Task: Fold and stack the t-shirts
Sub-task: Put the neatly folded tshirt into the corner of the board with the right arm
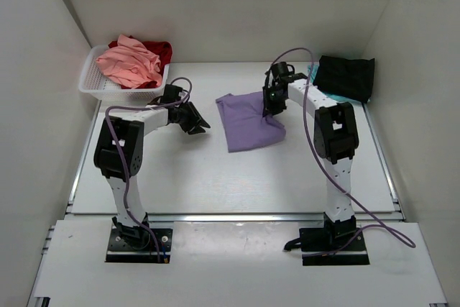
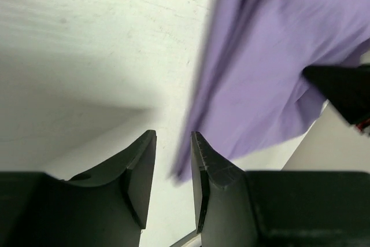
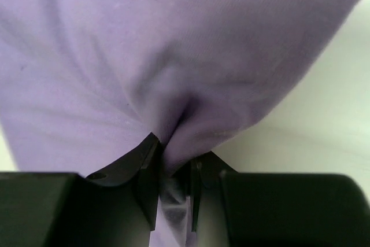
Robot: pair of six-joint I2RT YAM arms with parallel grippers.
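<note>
White walls close in a pale counter [image 1: 215,185] on three sides, with both arms bolted at its near edge. Near the middle of the counter lies the lavender-purple t-shirt [image 1: 244,124], gathered into a rough rectangle. The right arm [image 1: 334,134] reaches in over the shirt's far right part. In the right wrist view the right jaws are closed on a pinch of the lavender cloth [image 3: 144,56], which puckers into a crease where they bite and fans out above them.

The left arm [image 1: 118,141] bends across toward the shirt's left side. In the overhead view the left jaws sit just beside the shirt. In the left wrist view they stand parted with nothing between them, and the shirt's edge [image 2: 272,73] runs just past the right-hand finger.

At the far left corner a white mesh basket [image 1: 92,83] holds a salmon-pink t-shirt [image 1: 129,64] heaped over a red t-shirt [image 1: 162,51]. At the far right a black t-shirt [image 1: 346,77] lies folded on a teal t-shirt [image 1: 313,72], of which only a thin edge shows.
</note>
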